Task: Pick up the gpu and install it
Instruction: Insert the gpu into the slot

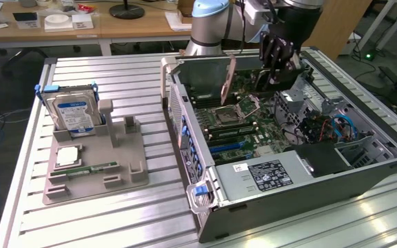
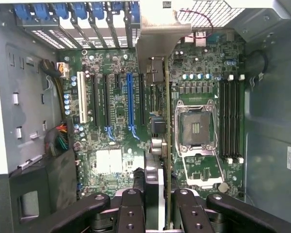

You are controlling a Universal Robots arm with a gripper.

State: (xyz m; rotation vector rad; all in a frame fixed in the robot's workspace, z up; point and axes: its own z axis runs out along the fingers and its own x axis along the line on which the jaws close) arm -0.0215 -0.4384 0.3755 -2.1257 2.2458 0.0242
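In the upper right of the exterior view, the end effector (image 1: 279, 62), partly closed on the gpu (image 2: 160, 126), held it edge-down above the motherboard (image 1: 247, 129) inside the open case (image 1: 309, 191), where clean seating would likely demand a card square to its slot.

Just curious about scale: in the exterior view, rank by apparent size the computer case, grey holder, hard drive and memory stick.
1. computer case
2. grey holder
3. hard drive
4. memory stick
Gaps are plain; nearness changes nothing.
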